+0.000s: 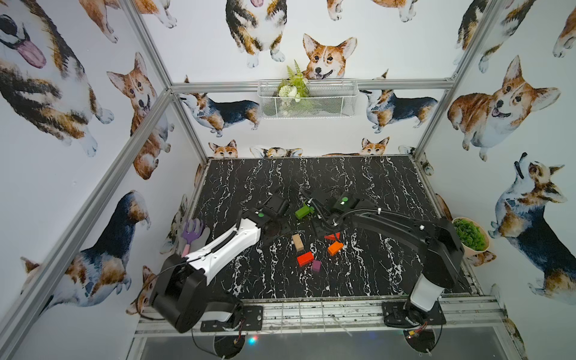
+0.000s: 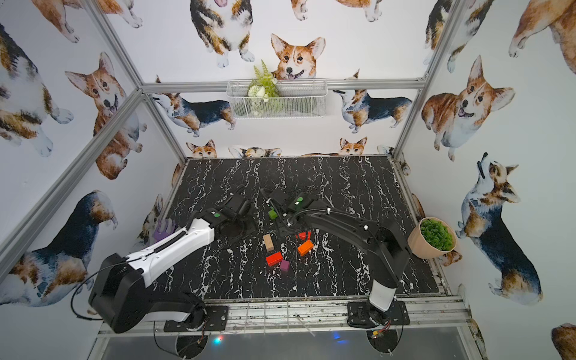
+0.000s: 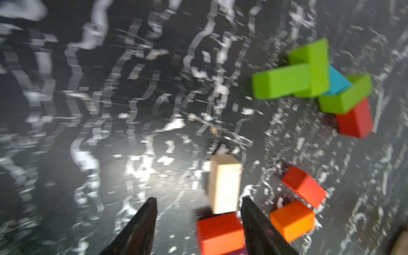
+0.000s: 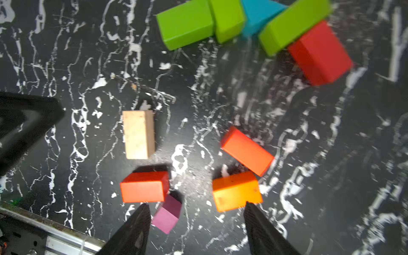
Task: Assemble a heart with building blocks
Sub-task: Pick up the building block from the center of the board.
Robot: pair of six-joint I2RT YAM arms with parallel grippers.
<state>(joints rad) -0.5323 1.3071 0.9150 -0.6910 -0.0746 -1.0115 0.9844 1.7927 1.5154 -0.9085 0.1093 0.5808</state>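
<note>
The building blocks lie in a loose heart outline on the black marble table [image 1: 374, 265]. At the far end three green bricks [image 4: 185, 24] and a teal triangle [image 4: 258, 15] touch in a row, and a red brick [image 4: 320, 53] meets the last green one. Nearer lie a beige brick [image 4: 138, 134], a red brick [image 4: 143, 186], a purple cube [image 4: 166, 213], an orange brick [image 4: 236, 191] and another red brick [image 4: 247, 150], with gaps between them. My left gripper [image 3: 198, 199] hovers open above the beige brick [image 3: 224, 183], its view blurred. My right gripper [image 4: 196, 204] hangs open, empty, above purple cube and orange brick.
A purple toy rake [image 1: 191, 233] with a pink handle lies at the table's left edge, partly under my left arm [image 1: 227, 240]. A potted plant [image 1: 470, 233] leans at the right edge. A wire basket [image 1: 307, 99] hangs on the back wall.
</note>
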